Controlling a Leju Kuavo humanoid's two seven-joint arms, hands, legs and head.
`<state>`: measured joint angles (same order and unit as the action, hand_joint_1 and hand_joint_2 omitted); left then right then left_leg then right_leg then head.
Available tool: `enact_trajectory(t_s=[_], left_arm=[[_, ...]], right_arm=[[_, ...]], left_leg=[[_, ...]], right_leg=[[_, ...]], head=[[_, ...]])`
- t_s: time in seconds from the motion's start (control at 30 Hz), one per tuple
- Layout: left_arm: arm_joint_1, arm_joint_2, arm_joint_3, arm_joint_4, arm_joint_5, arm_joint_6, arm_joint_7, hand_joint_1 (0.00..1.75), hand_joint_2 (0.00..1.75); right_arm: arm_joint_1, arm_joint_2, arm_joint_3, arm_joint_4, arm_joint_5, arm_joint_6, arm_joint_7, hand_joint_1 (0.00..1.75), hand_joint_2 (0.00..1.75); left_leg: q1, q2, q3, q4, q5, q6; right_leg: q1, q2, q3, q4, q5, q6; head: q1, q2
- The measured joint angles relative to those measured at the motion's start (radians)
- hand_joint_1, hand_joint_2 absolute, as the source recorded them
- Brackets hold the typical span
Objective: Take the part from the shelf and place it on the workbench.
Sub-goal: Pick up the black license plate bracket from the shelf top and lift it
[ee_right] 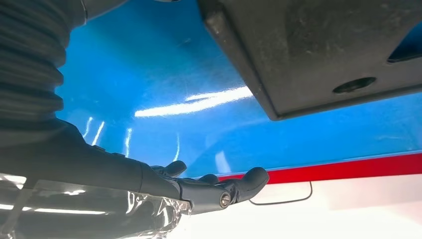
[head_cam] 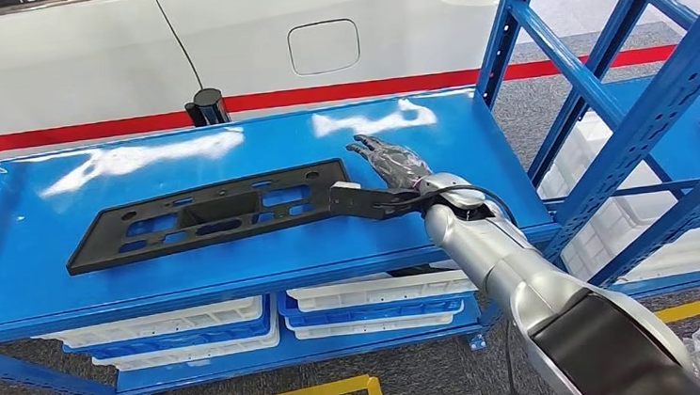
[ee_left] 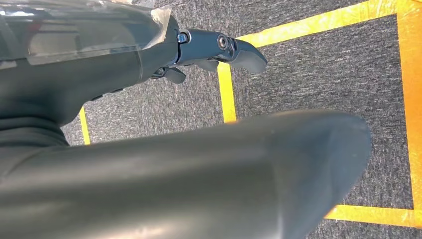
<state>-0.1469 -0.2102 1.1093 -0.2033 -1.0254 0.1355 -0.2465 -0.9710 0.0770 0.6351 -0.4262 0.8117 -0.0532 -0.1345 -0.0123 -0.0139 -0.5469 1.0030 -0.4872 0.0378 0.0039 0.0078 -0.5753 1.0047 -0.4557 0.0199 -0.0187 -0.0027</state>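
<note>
One black part [head_cam: 211, 213] lay flat on the blue desk [head_cam: 71, 295], its long side running across the top. The right hand [head_cam: 391, 171] was at the part's right end with the fingers spread wide; whether the thumb touched that end, I could not tell. The left hand [ee_left: 219, 50] hung over the floor, fingers loosely apart, holding nothing. The risk, I think, was in pulling away: if a finger caught the end of the part, it could drag the part along the smooth desk, toward the front edge.
</note>
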Motion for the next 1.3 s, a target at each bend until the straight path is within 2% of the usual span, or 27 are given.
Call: enact_trajectory(t_s=[0.13,0.17,0.27,0.3,0.6,1.07,1.3], left_arm=[[0.0,0.0,0.0,0.0,0.0,0.0,0.0,0.0,0.0],[0.0,0.0,0.0,0.0,0.0,0.001,0.0,0.0,0.0],[0.0,-0.001,0.0,0.0,0.0,0.002,0.0,0.0,0.0],[0.0,-0.001,0.0,0.0,0.0,0.002,0.0,0.0,0.0],[0.0,-0.004,0.0,0.0,-0.001,0.002,0.002,0.0,0.0],[-0.001,-0.009,0.0,0.0,-0.003,0.008,0.014,0.0,0.0],[-0.001,-0.011,-0.002,0.0,-0.005,0.01,0.014,0.0,0.0]], right_arm=[[-0.002,0.003,-0.009,0.018,0.001,0.002,-0.007,0.63,1.75],[-0.003,0.004,-0.011,0.021,0.002,0.002,-0.009,0.57,1.75],[-0.005,0.007,-0.014,0.029,0.006,0.004,-0.014,0.07,1.75],[-0.006,0.008,-0.015,0.031,0.006,0.005,-0.016,0.0,1.75],[-0.006,0.034,-0.035,0.04,0.017,0.001,-0.054,0.0,1.75],[-0.006,0.105,-0.044,0.04,0.054,0.025,-0.072,0.0,1.75],[-0.007,0.129,-0.04,0.044,0.089,0.046,-0.019,0.0,1.75]], left_leg=[[0.0,0.0,0.0,0.0,0.0,0.0],[0.0,0.0,0.0,0.0,0.0,0.0],[0.0,0.0,0.0,0.0,0.0,0.0],[0.0,0.0,0.0,0.0,0.0,0.0],[0.0,0.001,0.0,0.0,0.0,0.0],[0.0,0.002,0.0,0.0,0.0,0.0],[0.0,0.002,0.001,0.0,0.0,0.0]], right_leg=[[0.0,0.0,0.0,0.0,0.0,0.0],[0.0,0.0,0.0,0.0,0.0,0.0],[0.0,0.0,0.0,0.0,0.0,0.0],[0.0,0.0,0.0,0.0,0.0,0.0],[0.0,0.0,0.0,0.0,0.0,0.0],[0.0,0.0,0.0,0.0,0.0,0.0],[0.0,0.0,0.0,0.0,0.0,0.0]], head=[[0.0,0.0],[0.0,0.0],[0.0,0.0],[0.0,0.0],[0.0,0.0],[0.0,0.0],[0.0,0.0]])
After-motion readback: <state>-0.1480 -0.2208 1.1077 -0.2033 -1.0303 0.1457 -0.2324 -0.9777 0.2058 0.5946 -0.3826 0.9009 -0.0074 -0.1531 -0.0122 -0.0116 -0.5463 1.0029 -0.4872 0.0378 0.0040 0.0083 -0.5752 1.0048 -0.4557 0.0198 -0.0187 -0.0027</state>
